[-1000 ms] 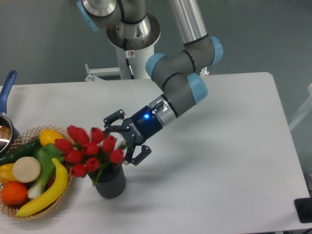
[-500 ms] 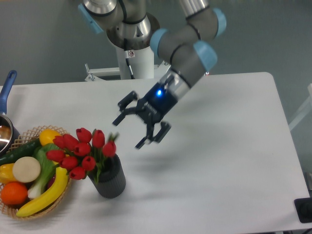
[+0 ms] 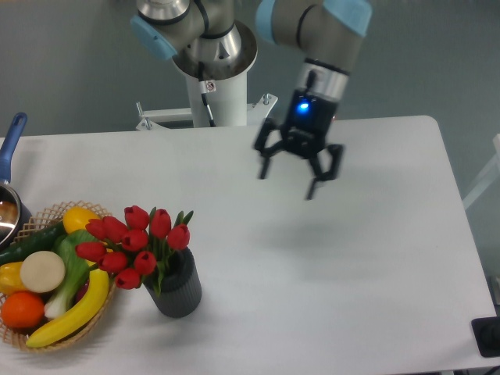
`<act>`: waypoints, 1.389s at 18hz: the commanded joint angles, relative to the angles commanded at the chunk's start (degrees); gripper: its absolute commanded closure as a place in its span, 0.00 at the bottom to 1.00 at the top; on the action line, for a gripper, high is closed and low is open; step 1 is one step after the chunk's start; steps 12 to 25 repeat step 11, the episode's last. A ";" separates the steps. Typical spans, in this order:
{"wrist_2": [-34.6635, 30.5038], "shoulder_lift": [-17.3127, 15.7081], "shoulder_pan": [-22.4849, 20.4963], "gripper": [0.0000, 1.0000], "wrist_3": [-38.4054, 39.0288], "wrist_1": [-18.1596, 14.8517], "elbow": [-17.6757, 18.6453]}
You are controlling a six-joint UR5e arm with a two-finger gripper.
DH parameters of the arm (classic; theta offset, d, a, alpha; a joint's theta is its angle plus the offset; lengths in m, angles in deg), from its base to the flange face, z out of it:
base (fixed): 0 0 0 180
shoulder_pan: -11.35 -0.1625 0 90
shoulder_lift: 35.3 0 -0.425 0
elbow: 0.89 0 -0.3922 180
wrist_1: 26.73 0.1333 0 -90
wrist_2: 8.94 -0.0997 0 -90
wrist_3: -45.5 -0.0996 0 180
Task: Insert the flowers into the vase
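The flowers (image 3: 133, 246), a tight bunch of red tulip buds with green leaves, stand in the vase (image 3: 179, 291), a short dark grey ribbed cylinder at the front left of the table. The buds lean left toward the basket. My gripper (image 3: 296, 176) hangs open and empty above the table's middle, well up and to the right of the vase, fingers pointing down.
A wicker basket (image 3: 14, 337) of fruit and vegetables, with a banana (image 3: 74, 311) and a leafy green vegetable (image 3: 72, 267), sits just left of the vase. A pot with a blue handle (image 3: 9, 148) sits at the left edge. The robot base (image 3: 215, 78) stands behind the table.
My gripper has let go of the flowers and moved up and to the right, away from the vase. The flowers have settled in the vase.
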 joint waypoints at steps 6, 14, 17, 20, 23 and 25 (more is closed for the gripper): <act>-18.44 2.99 -0.63 0.00 -0.88 0.00 1.14; -23.48 4.22 2.37 0.00 -0.79 0.00 1.14; -23.48 4.22 2.37 0.00 -0.79 0.00 1.14; -23.48 4.22 2.37 0.00 -0.79 0.00 1.14; -23.48 4.22 2.37 0.00 -0.79 0.00 1.14; -23.48 4.22 2.37 0.00 -0.79 0.00 1.14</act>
